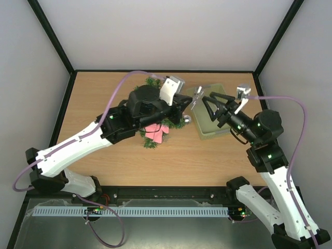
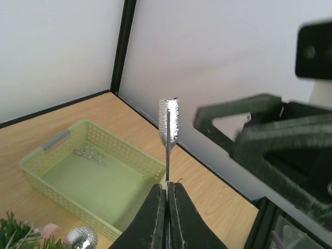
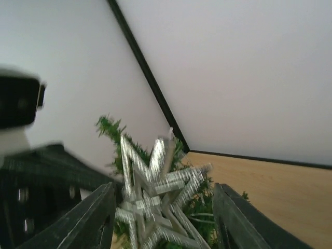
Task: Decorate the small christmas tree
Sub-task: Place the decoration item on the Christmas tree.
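Star ornament [image 2: 168,122], silver and glittered, stands edge-on above the table in my left gripper [image 2: 167,193], whose jaws are clenched on its lower point. My right gripper [image 3: 163,207] is released, both fingers short of the star. The small christmas tree [image 1: 152,141] sits mostly hidden under the left arm, at nine o'clock from the pale green basket [image 1: 212,136], with a silver bauble [image 1: 187,120] between them.

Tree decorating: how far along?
Done: pink piece and silver ball sit at the tree. In hand: left hand shut on the silver star; right hand open beside it. To do: star onto tree, plus one silver piece in the basket.
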Controlling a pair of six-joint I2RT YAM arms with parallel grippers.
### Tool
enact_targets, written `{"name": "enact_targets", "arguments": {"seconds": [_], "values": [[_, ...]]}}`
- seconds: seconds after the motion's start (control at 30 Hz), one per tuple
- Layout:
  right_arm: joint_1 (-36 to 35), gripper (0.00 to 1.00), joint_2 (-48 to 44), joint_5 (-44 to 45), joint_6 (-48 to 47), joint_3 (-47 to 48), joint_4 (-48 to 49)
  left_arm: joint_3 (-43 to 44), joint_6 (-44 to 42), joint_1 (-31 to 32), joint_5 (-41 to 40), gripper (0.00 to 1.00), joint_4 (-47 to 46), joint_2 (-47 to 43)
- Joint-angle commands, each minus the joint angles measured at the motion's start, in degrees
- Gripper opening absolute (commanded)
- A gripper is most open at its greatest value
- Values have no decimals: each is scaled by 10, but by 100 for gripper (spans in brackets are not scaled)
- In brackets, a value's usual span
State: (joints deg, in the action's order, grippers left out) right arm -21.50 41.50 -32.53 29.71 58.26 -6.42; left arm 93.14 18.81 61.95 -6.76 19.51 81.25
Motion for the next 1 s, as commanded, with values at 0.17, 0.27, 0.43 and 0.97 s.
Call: {"name": "enact_targets", "arguments": {"seconds": [0.17,0.27,0.43,0.97], "values": [[-2,48,-175,-109,-438,-180,217,-62,102,-83,135,2,-49,-102],[-2,50,-190,-109,-602,-207,217,-61,125,-91,167,2,-49,-110],[-2,41,-156,-94,-761,-195,203,-69,180,-95,217,2,-57,-119],[-3,37,-99,-122,-867,-158,226,-84,274,-95,287,2,-45,-104]]}}
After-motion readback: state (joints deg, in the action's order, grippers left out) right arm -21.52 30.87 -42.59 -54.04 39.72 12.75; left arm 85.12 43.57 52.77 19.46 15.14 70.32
